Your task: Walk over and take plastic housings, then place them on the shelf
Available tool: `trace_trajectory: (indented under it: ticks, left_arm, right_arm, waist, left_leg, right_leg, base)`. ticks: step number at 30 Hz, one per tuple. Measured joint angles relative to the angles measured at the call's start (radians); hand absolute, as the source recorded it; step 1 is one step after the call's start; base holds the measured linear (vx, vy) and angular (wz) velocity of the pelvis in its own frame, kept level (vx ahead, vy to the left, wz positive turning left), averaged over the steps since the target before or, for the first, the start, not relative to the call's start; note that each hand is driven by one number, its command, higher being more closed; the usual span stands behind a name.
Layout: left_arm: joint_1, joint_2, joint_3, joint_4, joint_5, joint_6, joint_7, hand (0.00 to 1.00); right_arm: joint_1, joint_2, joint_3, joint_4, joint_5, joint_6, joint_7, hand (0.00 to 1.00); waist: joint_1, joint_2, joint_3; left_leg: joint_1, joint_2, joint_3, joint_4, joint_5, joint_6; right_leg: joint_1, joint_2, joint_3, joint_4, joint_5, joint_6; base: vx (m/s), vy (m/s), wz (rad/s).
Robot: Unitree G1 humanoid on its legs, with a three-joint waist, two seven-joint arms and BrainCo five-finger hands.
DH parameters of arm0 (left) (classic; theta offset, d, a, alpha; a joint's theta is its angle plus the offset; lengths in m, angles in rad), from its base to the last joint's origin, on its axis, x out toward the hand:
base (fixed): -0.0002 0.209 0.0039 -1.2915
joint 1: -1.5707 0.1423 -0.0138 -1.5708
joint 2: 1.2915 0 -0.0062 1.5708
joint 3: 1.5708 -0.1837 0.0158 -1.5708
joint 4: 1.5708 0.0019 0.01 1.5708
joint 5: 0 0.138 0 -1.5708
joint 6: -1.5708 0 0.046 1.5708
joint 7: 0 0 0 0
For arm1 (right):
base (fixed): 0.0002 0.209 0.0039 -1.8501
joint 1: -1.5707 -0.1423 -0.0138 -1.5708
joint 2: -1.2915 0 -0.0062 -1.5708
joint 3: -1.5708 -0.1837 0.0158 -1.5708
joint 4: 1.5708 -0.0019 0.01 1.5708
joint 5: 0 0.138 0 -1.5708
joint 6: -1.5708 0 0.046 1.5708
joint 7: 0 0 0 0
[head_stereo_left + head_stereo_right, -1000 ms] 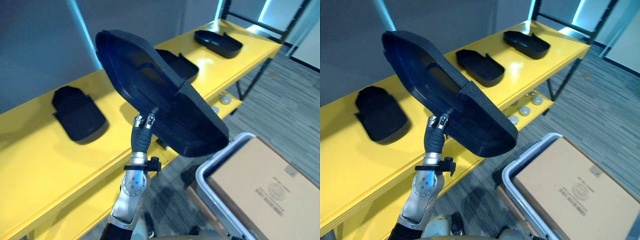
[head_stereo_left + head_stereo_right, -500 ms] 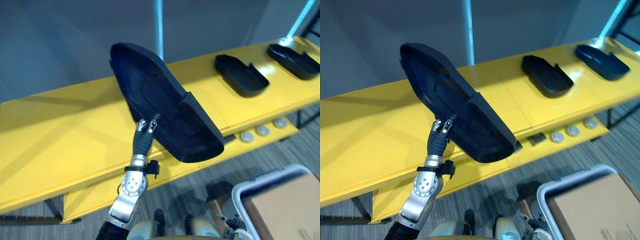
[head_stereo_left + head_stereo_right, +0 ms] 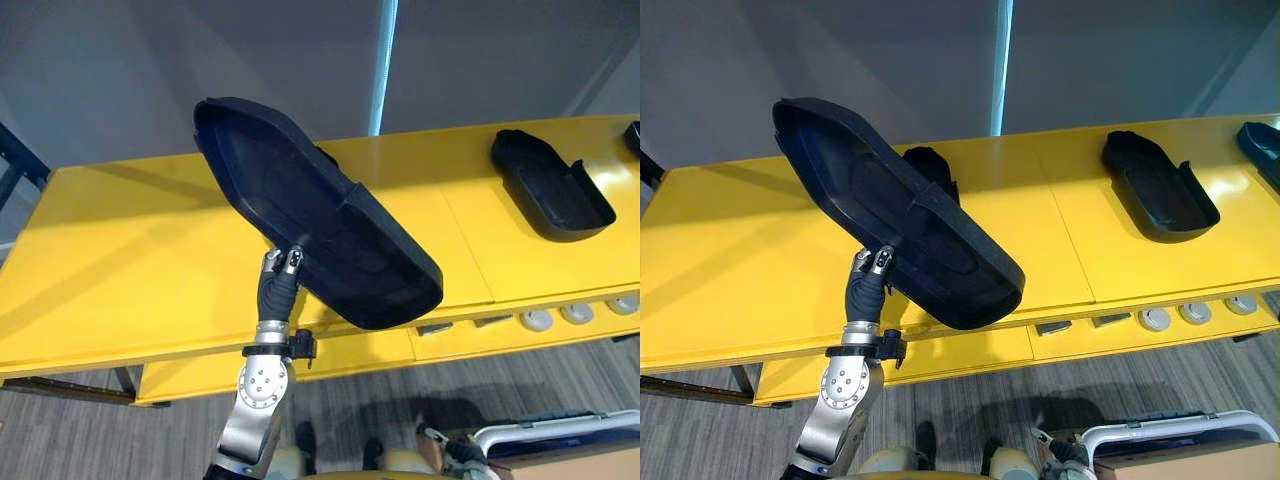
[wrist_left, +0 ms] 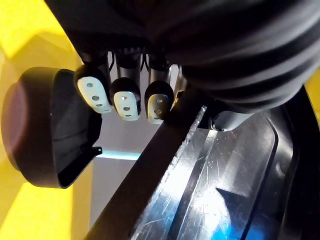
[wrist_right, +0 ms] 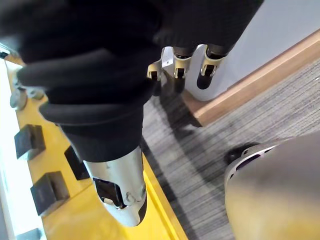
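Observation:
My left hand (image 3: 279,271) is raised in front of me, shut on the near edge of a large black plastic housing (image 3: 312,235). The housing tilts above the front of the yellow shelf (image 3: 110,250). In the left wrist view the fingers (image 4: 125,98) curl over the housing's rim (image 4: 165,150), hollow side showing. A second housing (image 3: 932,165) lies on the shelf, partly hidden behind the held one. A third housing (image 3: 552,186) lies to the right and another (image 3: 1261,146) at the far right edge. My right hand (image 5: 179,64) hangs relaxed over the carpet.
On the lower shelf lie round white discs (image 3: 541,320) and small dark blocks (image 3: 434,328). A grey bin (image 3: 545,432) with a cardboard box stands on the floor at lower right. A dark frame post (image 3: 14,166) rises at the shelf's left end.
The camera has swung left, so shelf, housings and bin have slid right in the picture. The held housing stays raised in my left hand, tilted much as before.

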State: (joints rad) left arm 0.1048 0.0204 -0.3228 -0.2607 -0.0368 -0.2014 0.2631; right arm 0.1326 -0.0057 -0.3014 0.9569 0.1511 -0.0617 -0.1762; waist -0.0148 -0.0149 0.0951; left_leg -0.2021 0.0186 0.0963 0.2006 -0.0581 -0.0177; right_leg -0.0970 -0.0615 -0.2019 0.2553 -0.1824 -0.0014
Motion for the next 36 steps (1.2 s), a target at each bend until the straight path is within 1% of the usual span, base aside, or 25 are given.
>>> trace_trajectory:
  ticks: [2, 3, 6, 8, 9, 10, 11, 12, 13, 14, 15, 17, 18, 19, 20, 21, 22, 23, 25, 27, 28, 29, 30, 31, 36]
  left_arm:
    - [-0.014, 0.002, 0.002, 0.012, 0.0, 0.0, 0.001, 1.0]
    - [-0.025, 0.003, -0.001, 0.027, 0.0, 0.0, 0.002, 1.0]
    - [-0.043, 0.004, -0.013, 0.031, -0.002, 0.0, 0.006, 1.0]
    - [-0.06, 0.0, -0.027, 0.03, -0.002, -0.002, 0.021, 1.0]
    - [-0.068, -0.005, -0.034, 0.03, -0.002, -0.004, 0.027, 1.0]
    - [-0.081, -0.002, -0.035, 0.03, -0.002, -0.004, 0.026, 1.0]
    - [-0.087, 0.017, -0.036, 0.026, -0.002, -0.005, 0.026, 1.0]
    - [-0.082, 0.037, -0.025, 0.026, -0.003, -0.006, 0.033, 1.0]
    - [-0.076, 0.052, -0.013, 0.026, -0.002, -0.005, 0.045, 1.0]
    - [-0.07, 0.068, -0.006, 0.026, -0.001, -0.005, 0.048, 1.0]
    - [-0.062, 0.076, -0.001, 0.026, 0.0, -0.005, 0.048, 1.0]
    - [-0.026, 0.082, 0.009, 0.031, 0.001, -0.003, 0.044, 1.0]
    - [-0.017, 0.082, 0.011, 0.034, 0.001, -0.003, 0.042, 1.0]
    - [-0.001, 0.081, 0.014, 0.036, 0.001, -0.002, 0.041, 1.0]
    - [0.009, 0.077, 0.016, 0.036, 0.001, -0.001, 0.04, 1.0]
    - [0.01, 0.074, 0.019, 0.036, 0.001, -0.001, 0.038, 1.0]
    - [0.01, 0.062, 0.025, 0.037, 0.008, 0.0, 0.037, 1.0]
    - [0.01, 0.054, 0.023, 0.039, 0.009, 0.004, 0.035, 1.0]
    - [0.009, 0.05, 0.022, 0.039, 0.011, 0.01, 0.022, 1.0]
    - [0.011, 0.034, 0.024, 0.039, 0.011, 0.021, 0.021, 1.0]
    - [0.011, 0.028, 0.027, 0.041, 0.011, 0.021, 0.02, 1.0]
    - [0.011, 0.025, 0.028, 0.04, 0.011, 0.02, 0.019, 1.0]
    - [0.01, 0.019, 0.033, 0.041, 0.012, 0.018, 0.018, 1.0]
    - [0.009, 0.013, 0.035, 0.04, 0.012, 0.018, 0.015, 1.0]
    - [0.027, 0.013, 0.078, 0.042, 0.033, 0.022, -0.001, 1.0]
  right_arm:
    - [-0.018, -0.003, 0.0, 0.027, 0.002, 0.002, -0.006, 0.0]
    - [-0.025, -0.009, 0.0, 0.041, 0.002, 0.003, -0.015, 0.0]
    - [-0.021, -0.02, 0.004, 0.042, 0.002, 0.01, -0.026, 0.0]
    - [-0.014, -0.023, 0.004, 0.034, 0.001, 0.017, -0.038, 0.0]
    - [-0.007, -0.023, 0.003, 0.015, -0.004, 0.023, -0.04, 0.0]
    - [-0.011, -0.009, 0.003, 0.002, -0.005, 0.027, -0.041, 0.0]
    - [-0.012, 0.009, 0.006, -0.019, -0.005, 0.03, -0.043, 0.0]
    - [-0.009, 0.041, 0.022, -0.044, -0.009, 0.03, -0.038, 0.0]
    - [-0.012, 0.042, 0.052, -0.055, -0.014, 0.035, -0.036, 0.0]
    - [-0.018, 0.043, 0.08, -0.057, -0.02, 0.042, -0.036, 0.0]
    - [-0.022, 0.044, 0.096, -0.057, -0.026, 0.044, -0.036, 0.0]
    - [-0.032, 0.042, 0.112, -0.05, -0.044, 0.042, -0.035, 0.0]
    - [-0.034, 0.042, 0.112, -0.038, -0.044, 0.041, -0.034, 0.0]
    - [-0.036, 0.04, 0.112, -0.022, -0.044, 0.042, -0.034, 0.0]
    - [-0.035, 0.038, 0.112, -0.009, -0.044, 0.04, -0.031, 0.0]
    - [-0.032, 0.037, 0.112, 0.001, -0.043, 0.038, -0.03, 0.0]
    - [-0.033, 0.035, 0.111, 0.011, -0.043, 0.038, -0.025, 0.0]
    - [-0.028, 0.034, 0.106, 0.012, -0.043, 0.038, -0.022, 0.0]
    - [-0.025, 0.037, 0.061, 0.029, -0.041, 0.035, -0.017, 0.0]
    - [-0.024, 0.039, 0.019, 0.043, -0.037, 0.036, -0.017, 0.0]
    - [-0.024, 0.041, 0.006, 0.038, -0.034, 0.032, -0.017, 0.0]
    - [-0.019, 0.043, 0.004, 0.035, -0.033, 0.029, -0.017, 0.0]
    - [-0.017, 0.044, 0.004, 0.036, -0.031, 0.027, -0.017, 0.0]
    - [-0.02, 0.043, 0.003, 0.035, -0.026, 0.025, -0.017, 0.0]
    - [-0.018, 0.043, 0.0, 0.035, -0.018, 0.027, -0.017, 0.0]
  waist:
    - [-0.002, -0.002, 0.002]
    - [-0.007, -0.018, 0.01]
    - [-0.014, -0.026, 0.016]
    - [-0.01, -0.011, 0.008]
    - [-0.001, 0.009, -0.004]
    - [0.004, 0.008, -0.006]
    - [0.012, -0.02, 0.004]
    - [0.036, -0.036, 0.0]
    - [0.042, -0.044, -0.006]
    - [0.05, -0.06, -0.016]
    - [0.053, -0.068, -0.021]
    - [0.043, -0.076, -0.027]
    - [0.037, -0.08, -0.03]
    - [0.031, -0.085, -0.034]
    - [0.031, -0.09, -0.039]
    - [0.031, -0.095, -0.044]
    - [0.029, -0.088, -0.042]
    - [0.021, -0.073, -0.039]
    - [-0.008, -0.071, -0.04]
    - [-0.011, -0.065, -0.036]
    - [-0.012, -0.055, -0.028]
    - [-0.011, -0.057, -0.031]
    - [-0.004, -0.076, -0.042]
    - [0.002, -0.077, -0.046]
    - [0.003, -0.06, -0.046]
  left_leg:
    - [-0.067, 0.07, 0.077, 0.129, -0.051, 0.011]
    - [-0.1, 0.122, 0.106, 0.205, -0.068, -0.001]
    - [-0.107, 0.23, 0.085, 0.227, -0.058, -0.02]
    - [-0.098, 0.276, 0.04, 0.202, -0.032, -0.059]
    - [-0.09, 0.297, 0.026, 0.194, -0.042, -0.122]
    - [-0.096, 0.29, 0.036, 0.218, -0.09, -0.151]
    - [-0.106, 0.281, 0.078, 0.268, -0.115, -0.123]
    - [-0.129, 0.286, 0.108, 0.343, -0.17, -0.107]
    - [-0.153, 0.292, 0.135, 0.392, -0.221, -0.097]
    - [-0.156, 0.291, 0.161, 0.399, -0.239, -0.077]
    - [-0.157, 0.289, 0.171, 0.396, -0.243, -0.07]
    - [-0.138, 0.257, 0.207, 0.338, -0.238, -0.051]
    - [-0.129, 0.237, 0.213, 0.308, -0.229, -0.04]
    - [-0.103, 0.192, 0.228, 0.241, -0.212, -0.027]
    - [-0.078, 0.146, 0.228, 0.174, -0.181, -0.017]
    - [-0.07, 0.125, 0.223, 0.148, -0.16, -0.009]
    - [-0.065, 0.084, 0.2, 0.115, -0.12, 0.011]
    - [-0.063, 0.07, 0.185, 0.104, -0.106, 0.025]
    - [-0.055, 0.041, 0.145, 0.096, -0.073, 0.062]
    - [-0.022, 0.043, 0.121, 0.092, -0.072, 0.065]
    - [0.006, 0.055, 0.114, 0.091, -0.072, 0.065]
    - [0.018, 0.053, 0.112, 0.091, -0.072, 0.065]
    - [0.022, 0.043, 0.114, 0.094, -0.079, 0.054]
    - [0.021, 0.053, 0.114, 0.095, -0.089, 0.038]
    - [0.007, 0.077, 0.128, 0.077, -0.082, 0.019]
  right_leg:
    - [-0.012, -0.004, -0.031, 0.007, 0.0, 0.0]
    - [-0.014, -0.024, -0.045, 0.013, 0.0, 0.0]
    - [-0.015, -0.071, -0.051, 0.036, 0.003, 0.044]
    - [-0.027, -0.087, -0.045, 0.06, 0.002, 0.085]
    - [-0.039, -0.091, -0.033, 0.062, 0.007, 0.117]
    - [-0.047, -0.113, -0.014, 0.06, 0.021, 0.144]
    - [-0.049, -0.132, 0.013, 0.039, 0.046, 0.168]
    - [-0.046, -0.136, 0.043, -0.007, 0.09, 0.179]
    - [-0.048, -0.137, 0.05, -0.055, 0.127, 0.146]
    - [-0.054, -0.141, 0.043, -0.076, 0.152, 0.107]
    - [-0.059, -0.138, 0.035, -0.076, 0.157, 0.1]
    - [-0.065, -0.08, 0.052, 0.028, 0.109, 0.148]
    - [-0.064, -0.059, 0.069, 0.058, 0.079, 0.158]
    - [-0.056, -0.014, 0.108, 0.076, 0.015, 0.161]
    - [-0.036, 0.032, 0.154, 0.046, -0.021, 0.144]
    - [-0.024, 0.049, 0.177, 0.012, -0.034, 0.13]
    - [-0.003, 0.063, 0.216, -0.049, -0.036, 0.057]
    - [0.009, 0.057, 0.211, -0.068, -0.023, 0.049]
    - [0.037, 0.045, 0.187, -0.066, -0.017, 0.038]
    - [0.047, 0.053, 0.179, -0.002, -0.018, 0.038]
    - [0.039, 0.059, 0.191, 0.032, -0.043, 0.03]
    - [0.044, 0.059, 0.196, 0.014, -0.041, 0.024]
    - [0.044, 0.049, 0.206, -0.007, -0.022, 0.019]
    - [0.051, 0.059, 0.208, -0.026, -0.019, 0.014]
    - [0.048, 0.082, 0.221, -0.078, 0.005, -0.004]
  base:
    - [-0.07, 0.043, 0.36]
    - [-0.06, 0.147, 0.35]
    - [-0.05, 0.254, 0.25]
    - [-0.03, 0.392, -0.02]
    - [-0.04, 0.507, -0.21]
    - [-0.08, 0.616, -0.36]
    - [-0.12, 0.601, -0.63]
    - [-0.15, 0.524, -0.87]
    - [-0.13, 0.394, -0.94]
    - [-0.09, 0.279, -0.68]
    - [-0.07, 0.227, -0.56]
    - [-0.06, 0.255, -0.23]
    - [0.01, 0.252, 0.05]
    - [0.05, 0.218, 0.01]
    - [0.07, 0.205, -0.05]
    - [0.04, 0.153, -0.1]
    - [0.03, 0.107, 0.08]
    - [0.07, 0.101, 0.23]
    - [0.16, 0.035, 0.53]
    - [0.13, -0.027, 0.39]
    - [0.07, -0.046, 0.22]
    - [0.05, -0.07, 0.32]
    - [0.05, -0.087, 0.23]
    - [0.03, -0.091, 0.1]
    - [-0.04, -0.064, -0.11]
